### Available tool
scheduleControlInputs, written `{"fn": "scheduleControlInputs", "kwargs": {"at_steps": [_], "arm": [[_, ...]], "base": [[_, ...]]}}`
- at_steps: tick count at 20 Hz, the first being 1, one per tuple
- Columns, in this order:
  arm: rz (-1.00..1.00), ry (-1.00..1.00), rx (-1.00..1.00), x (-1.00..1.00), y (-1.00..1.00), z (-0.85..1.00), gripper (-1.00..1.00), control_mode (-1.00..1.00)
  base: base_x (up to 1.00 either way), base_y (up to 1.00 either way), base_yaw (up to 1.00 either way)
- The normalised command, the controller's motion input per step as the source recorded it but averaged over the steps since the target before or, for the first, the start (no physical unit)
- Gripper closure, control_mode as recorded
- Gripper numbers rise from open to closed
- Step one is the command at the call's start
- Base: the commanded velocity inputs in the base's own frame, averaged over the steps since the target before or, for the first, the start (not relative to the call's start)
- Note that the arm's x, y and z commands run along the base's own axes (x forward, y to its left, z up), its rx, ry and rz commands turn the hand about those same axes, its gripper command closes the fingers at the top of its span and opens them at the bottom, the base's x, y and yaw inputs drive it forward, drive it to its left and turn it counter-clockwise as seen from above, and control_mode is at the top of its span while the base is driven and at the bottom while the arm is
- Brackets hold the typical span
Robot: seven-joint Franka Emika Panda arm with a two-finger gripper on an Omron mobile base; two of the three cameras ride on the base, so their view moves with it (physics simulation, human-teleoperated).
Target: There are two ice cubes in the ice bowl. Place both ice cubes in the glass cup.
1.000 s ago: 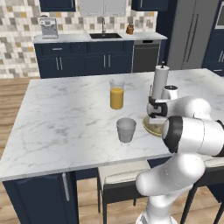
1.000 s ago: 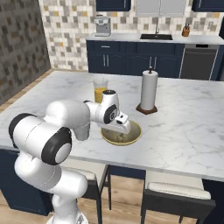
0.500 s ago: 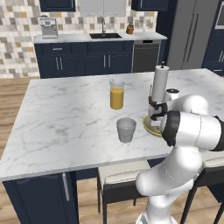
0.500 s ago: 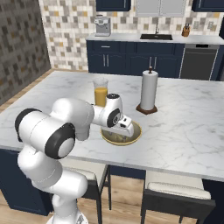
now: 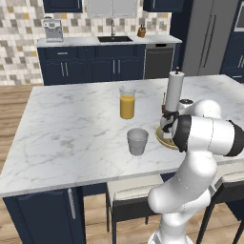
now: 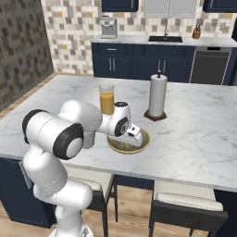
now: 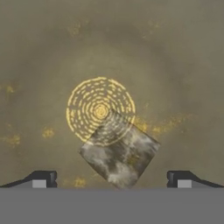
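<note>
My gripper is open and points down into the yellowish-tan ice bowl. One pale translucent ice cube lies on the bowl's floor between the fingertips, turned diagonally and untouched. The second ice cube is out of view. From the left base, the gripper dips into the bowl, and the grey glass cup stands just left of it, empty as far as I can tell. From the right base, the hand sits inside the bowl.
A tall glass of orange juice stands behind the cup, also seen as the juice glass. A paper towel roll rises just behind the bowl. Stools stand under the counter's near edge.
The hand has sunk a little lower into the bowl, and the forearm has shifted slightly. Bowl, cup and juice glass have stayed put.
</note>
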Motion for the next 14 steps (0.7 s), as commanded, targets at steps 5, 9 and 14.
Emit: {"fn": "scheduleControlInputs", "kwargs": {"at_steps": [5,9,14], "arm": [[0.00,0.00,0.00,0.00,0.00,-0.19,-1.00,-1.00],[0.00,0.00,0.00,0.00,0.00,-0.18,-1.00,-1.00],[0.00,0.00,-0.01,0.02,-0.02,-0.17,-1.00,-1.00]], "base": [[0.00,0.00,0.00],[0.00,0.00,0.00],[0.00,0.00,0.00]]}}
